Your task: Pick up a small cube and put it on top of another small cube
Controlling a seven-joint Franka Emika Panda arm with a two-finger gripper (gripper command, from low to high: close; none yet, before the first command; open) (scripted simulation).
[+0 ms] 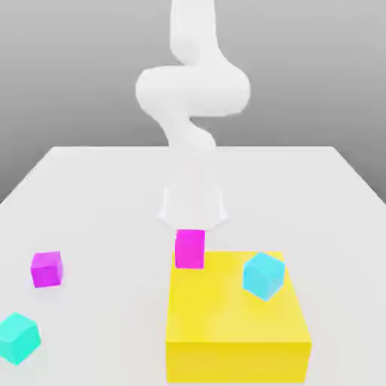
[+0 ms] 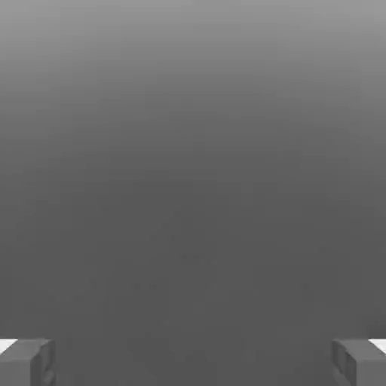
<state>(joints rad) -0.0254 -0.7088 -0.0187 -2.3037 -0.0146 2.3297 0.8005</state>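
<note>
Tool [image 2: 193,362] spread wide, holding nothing; turquoise-green cube [image 1: 16,338] lies on the table [image 1: 98,219] (front corner)

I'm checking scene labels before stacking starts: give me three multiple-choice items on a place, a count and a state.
1. Where is the turquoise-green cube?
A. On the yellow block
B. On the table, near the exterior view's left edge
C. In the pincer

2. How many magenta cubes are there?
A. One
B. Two
C. Three

3. The pincer is:
A. Open, empty
B. Shut on a cube
C. Shut, empty

Answers: 1 B, it sits on the table apart from the yellow block; 2 B, one left, one central; 3 A, fingers stand apart with nothing between.
</note>
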